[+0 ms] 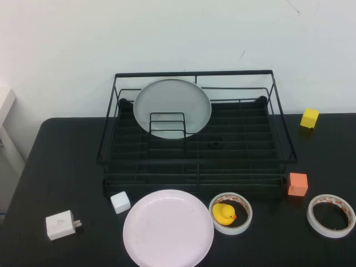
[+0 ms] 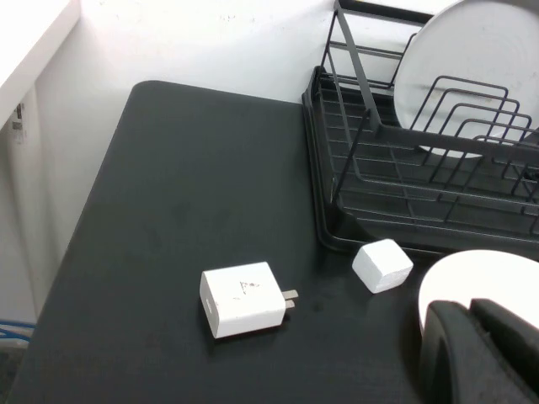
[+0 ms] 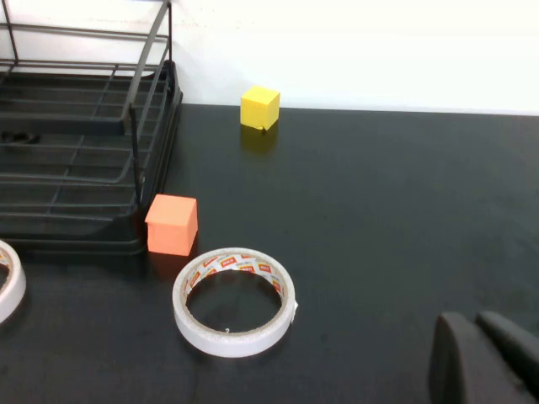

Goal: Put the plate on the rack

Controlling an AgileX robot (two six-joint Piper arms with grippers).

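Black table [image 1: 50, 167] carries everything. The rack [image 1: 194, 161] stands at the back centre, near the wall, widest item here. A grey-white plate [image 1: 172, 105] stands upright inside it, leaning in the wire divider [image 1: 167, 123] toward the rack's left rear.

The plate [image 1: 168, 228], pale pink, lies flat on the table just in front of the rack, near the front edge, slightly left of centre. In the left wrist view the plate's rim [image 2: 480, 282] shows directly beyond the left gripper [image 2: 480, 353], which hangs well above it, not touching. Left gripper's opening: shut, empty.

Right gripper [image 3: 488, 358] hovers over the table's right side, well apart from the plate; also shut, empty.

Smaller items:
- tape roll [image 1: 331, 215], right front
- second tape roll [image 1: 231, 212] ringing a yellow duck [image 1: 224, 213], just right of the plate
- white charger [image 1: 61, 224], left front
- orange cube [image 1: 297, 184]
- yellow cube [image 1: 310, 118]
- white cube [image 1: 120, 202], just left of the plate
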